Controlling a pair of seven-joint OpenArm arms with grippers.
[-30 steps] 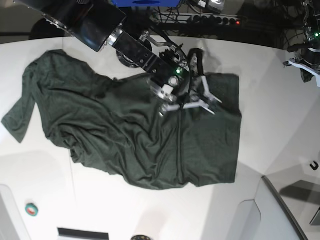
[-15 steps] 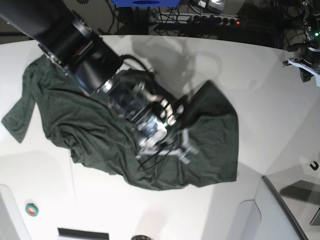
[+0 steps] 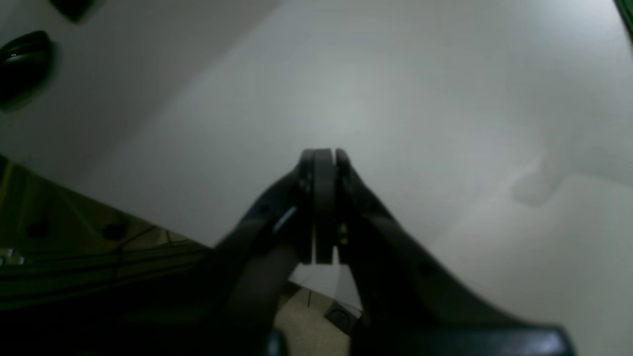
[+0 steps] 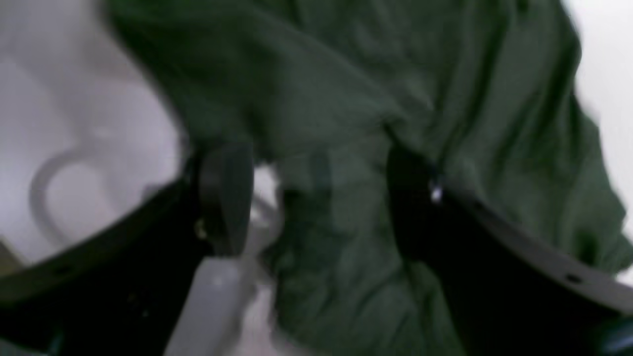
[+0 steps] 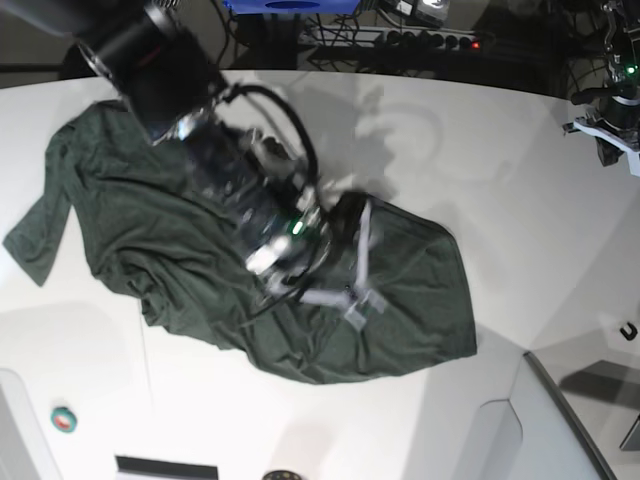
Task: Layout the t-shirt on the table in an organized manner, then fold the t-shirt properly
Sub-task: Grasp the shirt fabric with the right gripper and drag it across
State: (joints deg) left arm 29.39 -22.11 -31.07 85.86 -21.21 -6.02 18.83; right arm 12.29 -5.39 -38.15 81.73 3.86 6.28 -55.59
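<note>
The dark green t-shirt [image 5: 200,250] lies rumpled on the white table [image 5: 520,200], one sleeve at the far left and its right part bunched into a slanted fold. My right gripper [image 5: 360,262] hovers over the shirt's middle right, blurred by motion. In the right wrist view the right gripper [image 4: 316,178] is open, its fingers [image 4: 225,193] wide apart with green t-shirt [image 4: 346,89] fabric under and beyond them. My left gripper [image 3: 321,158] is shut on nothing above bare table [image 3: 395,74], off at the table's right edge, where the left arm [image 5: 612,125] shows.
A grey angled panel [image 5: 575,420] sits at the front right corner, with a small black hook [image 5: 628,331] near it. A small green and red round thing [image 5: 63,419] lies at the front left. Cables and a power strip [image 5: 440,42] run behind the table.
The right arm swept from the shirt's upper right corner toward the front left, dragging that corner inward into a slanted fold. Its gripper, shut before, now stands open. The left arm has stayed put.
</note>
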